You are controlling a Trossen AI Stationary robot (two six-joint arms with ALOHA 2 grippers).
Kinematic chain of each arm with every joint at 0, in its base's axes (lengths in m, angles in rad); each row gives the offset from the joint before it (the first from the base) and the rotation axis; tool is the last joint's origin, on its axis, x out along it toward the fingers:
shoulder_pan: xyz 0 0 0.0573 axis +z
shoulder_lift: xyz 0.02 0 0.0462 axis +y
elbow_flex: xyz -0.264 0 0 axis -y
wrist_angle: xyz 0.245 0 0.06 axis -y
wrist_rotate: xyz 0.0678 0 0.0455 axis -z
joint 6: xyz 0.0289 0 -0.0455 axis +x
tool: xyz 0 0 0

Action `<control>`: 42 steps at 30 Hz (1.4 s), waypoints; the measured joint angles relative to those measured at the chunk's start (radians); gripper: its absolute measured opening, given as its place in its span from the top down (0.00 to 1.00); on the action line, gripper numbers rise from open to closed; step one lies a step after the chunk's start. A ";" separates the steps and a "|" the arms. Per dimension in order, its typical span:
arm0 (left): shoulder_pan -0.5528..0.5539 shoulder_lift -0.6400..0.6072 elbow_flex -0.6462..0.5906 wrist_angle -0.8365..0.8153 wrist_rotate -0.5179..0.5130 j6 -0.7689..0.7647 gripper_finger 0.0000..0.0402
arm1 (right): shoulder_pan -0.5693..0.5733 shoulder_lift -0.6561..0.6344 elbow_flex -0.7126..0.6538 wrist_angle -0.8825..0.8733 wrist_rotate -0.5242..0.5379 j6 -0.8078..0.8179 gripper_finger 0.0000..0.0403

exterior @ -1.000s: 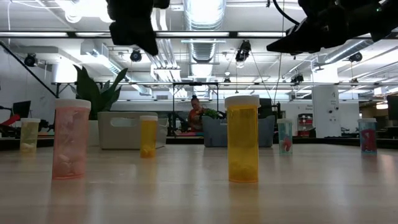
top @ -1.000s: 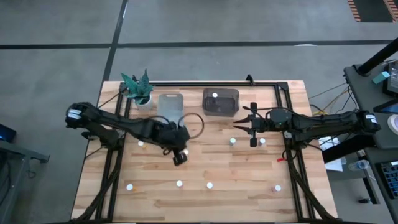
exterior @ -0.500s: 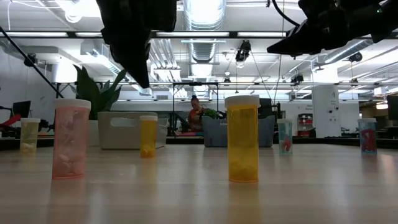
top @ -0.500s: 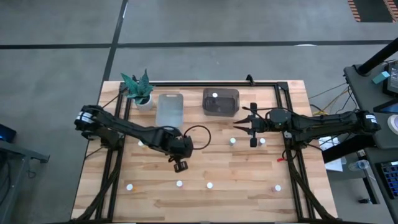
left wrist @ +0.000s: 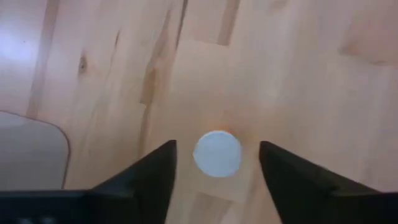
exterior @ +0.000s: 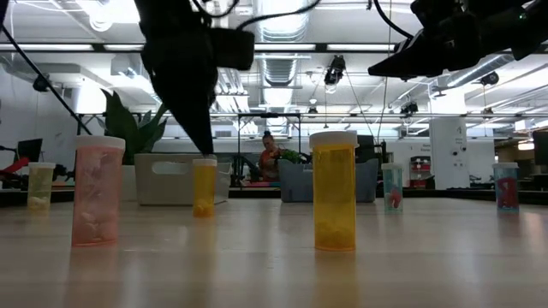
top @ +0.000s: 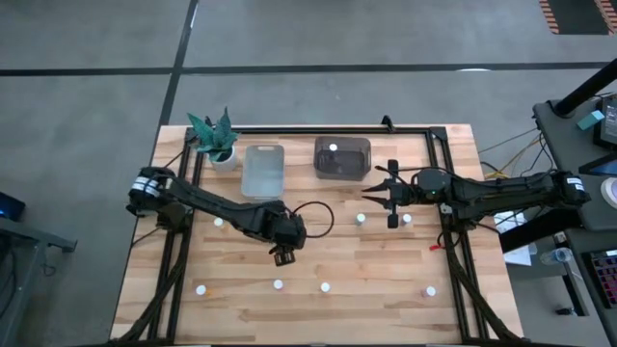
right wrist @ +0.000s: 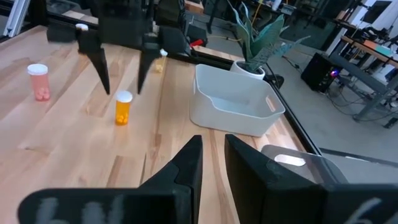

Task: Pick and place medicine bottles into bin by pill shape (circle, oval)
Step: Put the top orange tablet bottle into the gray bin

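Note:
A small orange medicine bottle with a white cap (right wrist: 124,107) stands upright on the table (top: 386,260) left of its middle. It also shows as a yellow bottle (exterior: 204,186) and as a cap (left wrist: 217,153) from above. In the high view the left arm hides it. My left gripper (right wrist: 122,91) is open and points steeply down. Its fingers stand on either side of the cap, about level with the cap's top and apart from it. My right gripper (top: 366,200) waits slightly open and level above the table's right half.
A pale bin (top: 264,169) and a dark bin (top: 343,169) with one bottle (top: 333,147) stand at the far edge, beside a plant (top: 214,140). Several more bottles (top: 361,218) stand near the front edge (top: 278,284) (top: 325,286) and under the right gripper.
My left gripper has come down and a little toward the table's near edge. It has turned somewhat and now stands over the orange bottle, its fingertips near the cap. The bottle has kept its place.

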 joint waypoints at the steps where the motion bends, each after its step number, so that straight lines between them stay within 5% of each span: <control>1: 0.000 0.010 -0.001 0.000 -0.004 0.014 0.42 | 0.000 0.000 0.000 0.000 0.000 0.000 0.85; 9: 0.000 0.056 -0.001 0.002 -0.003 0.042 0.39 | 0.000 0.000 -0.003 0.000 0.000 -0.002 0.85; 23: -0.001 0.047 0.005 0.002 -0.003 0.047 0.78 | 0.000 0.000 -0.003 0.000 0.001 -0.001 0.85; 32: 0.044 -0.012 0.088 -0.115 -0.014 0.154 0.71 | 0.000 0.000 -0.004 0.000 0.001 0.000 0.85; 42: 0.332 -0.207 0.092 -0.146 -0.030 0.264 0.70 | 0.000 0.000 -0.011 0.000 0.002 0.000 0.85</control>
